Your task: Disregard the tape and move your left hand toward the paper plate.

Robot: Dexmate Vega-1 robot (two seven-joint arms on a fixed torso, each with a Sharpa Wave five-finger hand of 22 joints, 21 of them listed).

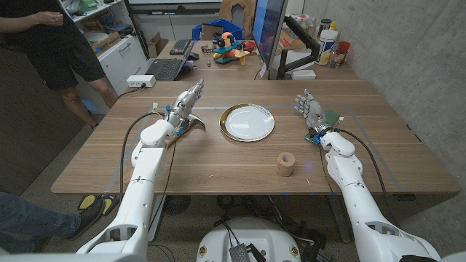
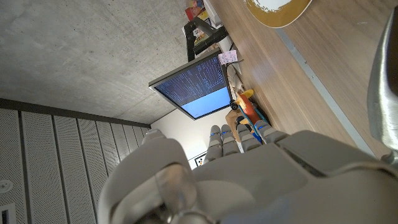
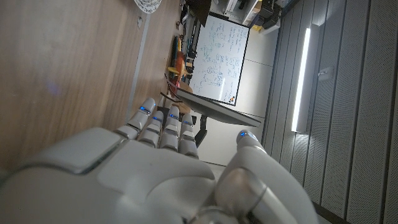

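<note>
The paper plate (image 1: 248, 122), white with a gold rim, lies in the middle of the wooden table (image 1: 218, 167). My left hand (image 1: 186, 105) is raised a little to the plate's left, fingers stretched out toward the far side, holding nothing. The left wrist view has the plate's edge (image 2: 278, 9) beyond that hand (image 2: 236, 174). A brown tape roll (image 1: 285, 164) stands nearer the front, right of the plate. My right hand (image 1: 311, 111) stands open to the plate's right, fingers level and empty; the right wrist view looks along its palm (image 3: 161, 174) toward the plate (image 3: 148, 5).
A person (image 1: 58, 44) stands at the far left behind the table. Behind the table a second desk carries a laptop (image 1: 164, 69), a keyboard (image 1: 180, 47), toys (image 1: 229, 47), a monitor (image 1: 269, 36) and bottles (image 1: 328, 40). A small green item (image 1: 332, 116) lies by my right hand.
</note>
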